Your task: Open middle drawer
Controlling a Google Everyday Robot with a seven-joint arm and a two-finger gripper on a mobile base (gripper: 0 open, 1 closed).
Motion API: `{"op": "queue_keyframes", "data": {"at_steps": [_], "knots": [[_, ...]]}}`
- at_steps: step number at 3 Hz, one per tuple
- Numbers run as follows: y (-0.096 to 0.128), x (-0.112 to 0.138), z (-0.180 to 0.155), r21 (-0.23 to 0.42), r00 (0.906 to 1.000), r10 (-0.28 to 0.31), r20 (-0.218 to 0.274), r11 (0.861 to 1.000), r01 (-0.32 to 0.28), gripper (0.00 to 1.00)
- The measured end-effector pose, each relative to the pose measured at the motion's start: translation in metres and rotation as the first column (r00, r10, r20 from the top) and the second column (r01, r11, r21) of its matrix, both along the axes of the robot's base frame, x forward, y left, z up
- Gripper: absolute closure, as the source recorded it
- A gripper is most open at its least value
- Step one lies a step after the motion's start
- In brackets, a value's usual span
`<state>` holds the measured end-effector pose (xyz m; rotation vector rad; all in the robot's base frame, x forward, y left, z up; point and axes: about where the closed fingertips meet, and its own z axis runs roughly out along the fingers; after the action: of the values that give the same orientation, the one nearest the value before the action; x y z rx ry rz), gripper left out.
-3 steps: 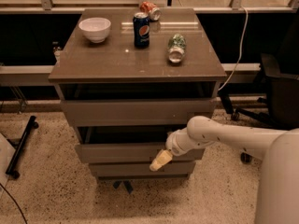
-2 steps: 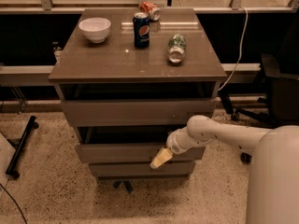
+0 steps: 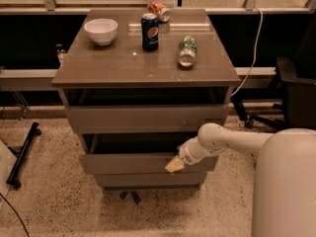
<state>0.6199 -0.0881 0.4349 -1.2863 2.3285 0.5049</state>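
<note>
Grey-taupe middle drawer (image 3: 126, 163) as before, gripper (image 3: 174, 165) still at its front

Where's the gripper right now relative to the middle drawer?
In the camera view, the gripper is low and right of centre, in front of the middle drawer, just above the lowest drawer.

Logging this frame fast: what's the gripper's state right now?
Gripper: at the front of the wide, flat grey-taupe middle drawer, right of centre; open or closed cannot be told.
</note>
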Motion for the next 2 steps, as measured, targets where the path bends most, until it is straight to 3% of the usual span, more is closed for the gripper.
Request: {"op": "queue_keyframes", "data": {"at_steps": [2], "knots": [[0.0000, 0.0000, 0.0016, 0.000, 1.0000, 0.000, 0.000, 1.000, 0.000, 0.88]]}}
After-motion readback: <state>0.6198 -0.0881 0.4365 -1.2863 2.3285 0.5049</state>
